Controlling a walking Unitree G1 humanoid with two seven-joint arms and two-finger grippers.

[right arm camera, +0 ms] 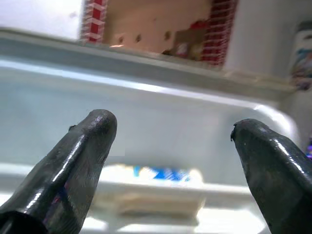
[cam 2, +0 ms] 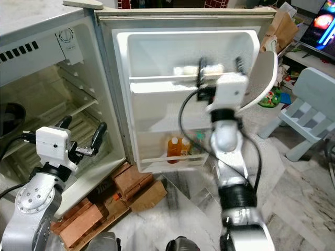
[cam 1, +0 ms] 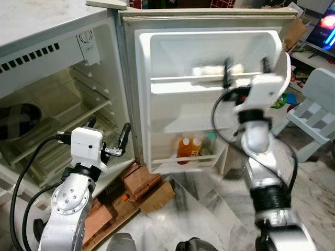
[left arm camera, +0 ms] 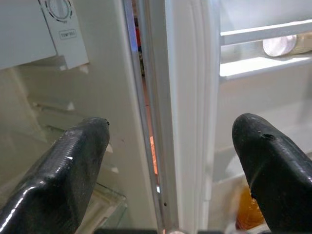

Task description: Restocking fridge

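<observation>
The white fridge stands open, its door (cam 1: pixel 209 99) swung fully out to face me. A pale bottle with a blue label (right arm camera: pixel 158 174) lies on the upper door shelf (cam 1: pixel 209 78). On the bottom door shelf stand two orange bottles (cam 1: pixel 188 149) and a greenish one (cam 1: pixel 211 140). My right gripper (cam 1: pixel 246 69) is raised in front of the upper door shelf, open and holding nothing, a short way from the pale bottle. Down by the fridge's hinge edge, my left gripper (cam 1: pixel 108 129) is also open and holds nothing. It points at the gap between the cabinet and the door (left arm camera: pixel 146 122).
The fridge cabinet (cam 1: pixel 63 104) has glass shelves, and a dark bowl (cam 1: pixel 18 117) sits at its far left. Bricks and cardboard (cam 1: pixel 141 185) lie under its front. A light-blue chair (cam 1: pixel 319 110) and a lit screen (cam 1: pixel 325 25) stand to the right, on a marble floor (cam 1: pixel 209 209).
</observation>
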